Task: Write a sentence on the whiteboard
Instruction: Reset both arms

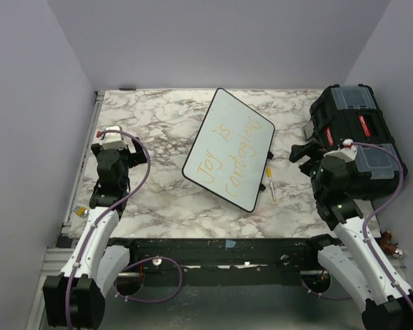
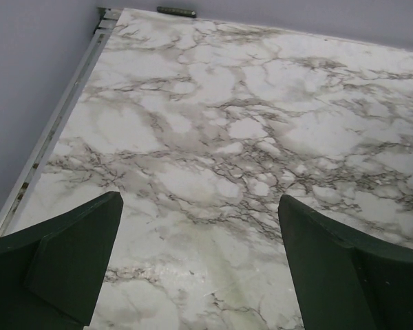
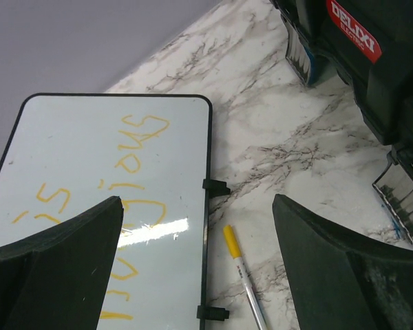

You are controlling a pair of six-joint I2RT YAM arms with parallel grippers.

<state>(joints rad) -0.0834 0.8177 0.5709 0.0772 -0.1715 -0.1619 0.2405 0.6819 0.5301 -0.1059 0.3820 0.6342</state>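
Observation:
The whiteboard (image 1: 228, 148) lies tilted on the marble table in the middle; it also shows in the right wrist view (image 3: 89, 172). The sentence (image 1: 224, 158) in yellow-orange reads "Joy is contagious" in two lines; part of it shows in the right wrist view (image 3: 134, 130). A yellow-capped marker (image 1: 270, 183) lies on the table just right of the board, also seen in the right wrist view (image 3: 242, 275). My right gripper (image 3: 196, 206) is open and empty above the marker and the board's edge. My left gripper (image 2: 199, 203) is open and empty over bare marble at the left.
A black toolbox (image 1: 354, 130) with clear lids stands at the back right, close behind my right arm; it shows in the right wrist view (image 3: 372, 62). A metal rail (image 1: 82, 179) runs along the table's left edge. Purple walls enclose the table.

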